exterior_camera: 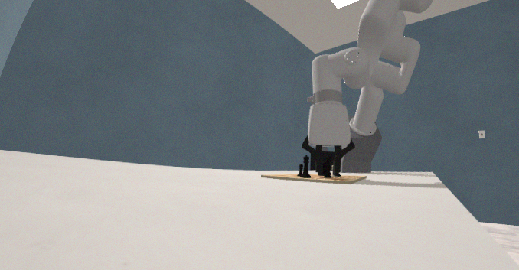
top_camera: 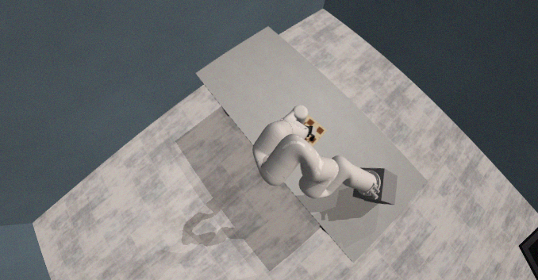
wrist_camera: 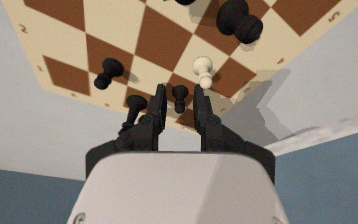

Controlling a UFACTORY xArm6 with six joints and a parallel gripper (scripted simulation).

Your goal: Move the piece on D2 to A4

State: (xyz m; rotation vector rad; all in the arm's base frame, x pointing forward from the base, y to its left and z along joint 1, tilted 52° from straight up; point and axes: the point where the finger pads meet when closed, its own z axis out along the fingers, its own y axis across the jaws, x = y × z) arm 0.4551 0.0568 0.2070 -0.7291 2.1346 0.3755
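- My end effector (wrist_camera: 179, 102) hangs low over the board's (wrist_camera: 105, 22) near edge, fingers part-spread and gripping nothing, straddling a small black pawn (wrist_camera: 180, 95), probably the D2 piece, so closing would pinch it.
- A white pawn (wrist_camera: 203, 70) stands just beside, so I keep vertical.
- The table (exterior_camera: 153, 215) carries the board.

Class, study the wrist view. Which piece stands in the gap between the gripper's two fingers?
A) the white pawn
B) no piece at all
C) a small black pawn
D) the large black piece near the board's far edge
C. In the wrist view a small black pawn stands between the parted fingers of the gripper, while the white pawn stands beyond the right finger.
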